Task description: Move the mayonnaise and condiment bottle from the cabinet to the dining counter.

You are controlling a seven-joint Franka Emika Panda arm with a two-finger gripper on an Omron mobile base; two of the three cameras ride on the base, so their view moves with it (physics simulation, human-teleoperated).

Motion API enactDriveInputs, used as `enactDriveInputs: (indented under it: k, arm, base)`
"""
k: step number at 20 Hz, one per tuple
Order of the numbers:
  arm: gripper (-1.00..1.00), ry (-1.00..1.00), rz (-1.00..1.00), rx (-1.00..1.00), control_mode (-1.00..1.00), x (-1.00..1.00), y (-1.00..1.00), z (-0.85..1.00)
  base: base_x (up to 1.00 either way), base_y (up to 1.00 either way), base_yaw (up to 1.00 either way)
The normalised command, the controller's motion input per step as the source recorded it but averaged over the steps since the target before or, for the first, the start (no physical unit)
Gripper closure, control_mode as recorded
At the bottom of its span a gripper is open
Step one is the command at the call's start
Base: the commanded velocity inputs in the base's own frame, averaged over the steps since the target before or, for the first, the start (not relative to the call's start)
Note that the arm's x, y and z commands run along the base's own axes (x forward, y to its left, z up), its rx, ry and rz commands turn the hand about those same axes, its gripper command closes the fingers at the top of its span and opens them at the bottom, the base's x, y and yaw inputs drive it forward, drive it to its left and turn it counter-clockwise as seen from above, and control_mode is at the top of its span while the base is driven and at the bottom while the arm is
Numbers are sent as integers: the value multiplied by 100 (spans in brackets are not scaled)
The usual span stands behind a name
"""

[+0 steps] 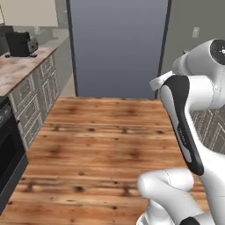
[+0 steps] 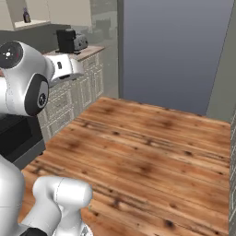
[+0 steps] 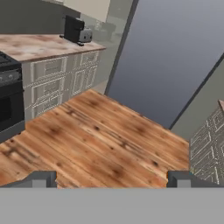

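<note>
The condiment bottle (image 2: 26, 16), small, slim and dark, stands on the pale inner shelf of the open cabinet (image 2: 38, 22) high at the far left of the right base view. The mayonnaise and the dining counter are out of view. My gripper (image 3: 111, 180) is open, its two dark fingertips (image 3: 43, 179) wide apart with nothing between them. It hangs in mid-air over the wooden floor, well away from the cabinet. The white arm is folded up near the base in both base views.
A marbled counter with cream drawers (image 1: 24, 66) runs along the left, and a black coffee machine (image 1: 19, 43) stands on it. A dark oven (image 3: 8, 103) sits nearer. A tall grey-blue panel (image 1: 118, 48) stands ahead. A patterned panel (image 3: 205, 148) borders the right. The wooden floor (image 1: 101, 140) lies open between.
</note>
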Motion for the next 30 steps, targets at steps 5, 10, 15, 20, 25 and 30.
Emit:
enactDriveInputs:
  k: [5,10,15,20,25,30]
  arm:
    - [-100,0,0,0,100,0,0,0]
    - [-100,0,0,0,100,0,0,0]
    - [-100,0,0,0,100,0,0,0]
    - [-100,0,0,0,100,0,0,0]
    - [-100,0,0,0,100,0,0,0]
    - [-100,0,0,0,100,0,0,0]
  base:
    - [100,0,47]
    - [100,-12,45]
    - [100,-20,45]
    - [100,-24,45]
    - [100,-28,46]
    - [100,-37,47]
